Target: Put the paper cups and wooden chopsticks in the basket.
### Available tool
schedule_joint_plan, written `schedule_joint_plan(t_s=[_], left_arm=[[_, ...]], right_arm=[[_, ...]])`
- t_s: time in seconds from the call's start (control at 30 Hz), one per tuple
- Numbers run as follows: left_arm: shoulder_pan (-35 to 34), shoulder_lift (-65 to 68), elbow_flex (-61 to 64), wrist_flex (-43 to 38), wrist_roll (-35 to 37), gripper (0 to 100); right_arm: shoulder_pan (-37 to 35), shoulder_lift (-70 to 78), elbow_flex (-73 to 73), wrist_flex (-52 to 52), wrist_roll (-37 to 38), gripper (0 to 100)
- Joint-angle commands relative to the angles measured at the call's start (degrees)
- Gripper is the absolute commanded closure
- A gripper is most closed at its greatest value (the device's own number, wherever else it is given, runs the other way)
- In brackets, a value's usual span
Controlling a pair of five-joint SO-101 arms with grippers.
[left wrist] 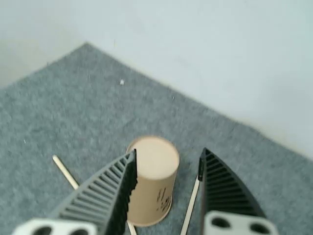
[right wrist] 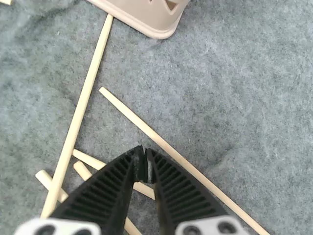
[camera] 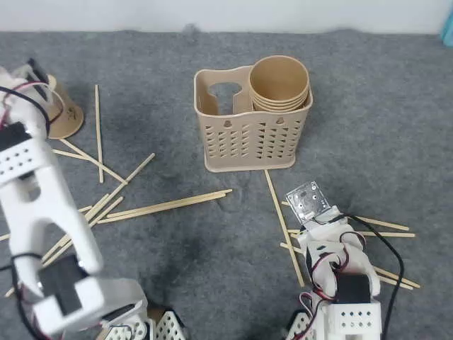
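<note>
Right now, the L gripper (left wrist: 167,155) is hanging w/ fingers spread wide, an upside-down paper cup (left wrist: 152,181) sitting just beyond the tips, betw. them, while the R gripper (right wrist: 145,152) is hovering pressed together, empty, a chopstick (right wrist: 128,114) lying just past its tips, and the basket (camera: 244,142) w/ stacked cups (camera: 279,81) sitting farther ahead.
</note>
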Motion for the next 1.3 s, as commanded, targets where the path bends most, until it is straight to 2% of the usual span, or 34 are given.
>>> schedule_joint_plan(t_s=[0.0,0.37,0.53,0.77,1.0,1.13,1.27], left_arm=[[0.0,4.8,-5.1,-2.0,-0.4,80],[0.4,25.0,-18.1,-1.9,-0.4,80],[1.8,28.0,-20.7,3.8,-0.4,80],[5.1,26.9,-21.6,11.7,-0.3,80],[5.5,17.2,-22.5,20.0,2.5,80],[5.1,11.3,-22.6,20.3,2.5,80],[5.5,10.0,-22.5,17.4,2.5,80]], right_arm=[[0.0,-0.7,1.1,-0.8,1.1,99.0],[0.0,-0.7,1.1,-1.2,1.1,99.0],[0.0,-0.7,1.1,-1.2,1.1,99.0],[0.0,-0.7,1.1,-1.2,1.1,99.0],[0.0,-0.7,1.1,-1.3,1.1,99.0],[0.0,-0.7,1.1,-1.3,1.1,99.0],[0.0,-0.7,1.1,-1.2,1.1,99.0]])
